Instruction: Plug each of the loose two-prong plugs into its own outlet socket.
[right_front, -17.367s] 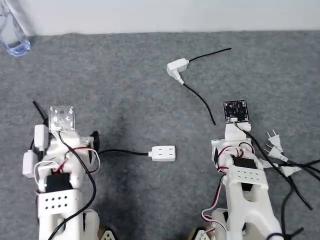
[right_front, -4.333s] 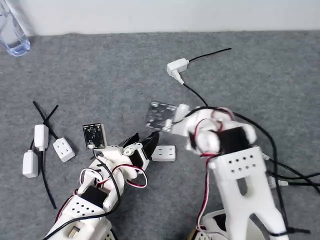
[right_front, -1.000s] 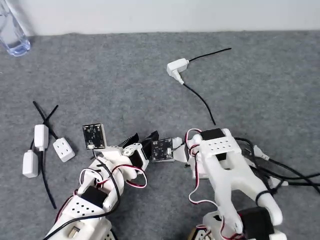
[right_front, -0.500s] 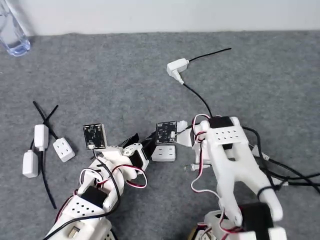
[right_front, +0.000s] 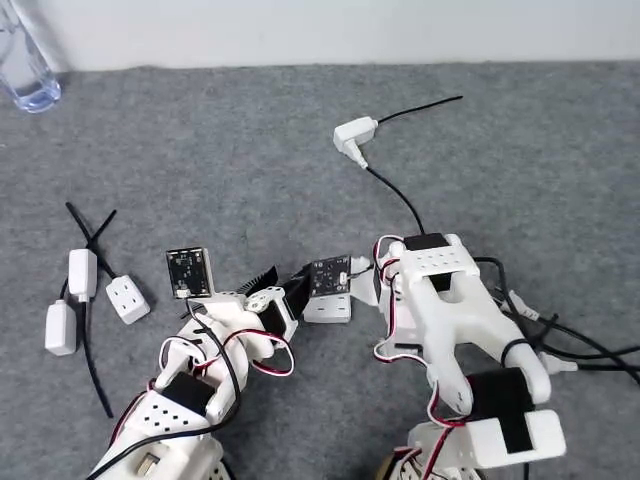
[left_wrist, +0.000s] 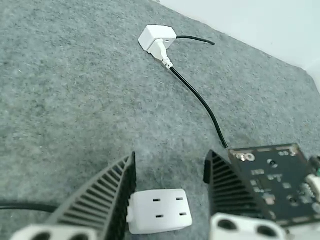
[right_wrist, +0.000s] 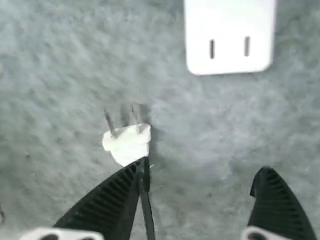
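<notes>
by the right gripper (right_wrist: 202, 172) — loose plug (right_wrist: 127, 141), near the socket (right_wrist: 230, 35).

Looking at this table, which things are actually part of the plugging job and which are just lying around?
For the job: outlet block between the open fingers of the left gripper; two-prong plug beside the right gripper; angled white plug farther out; small outlet with two white corded ends beside it.
Lying about: clear glass at the far corner.
</notes>
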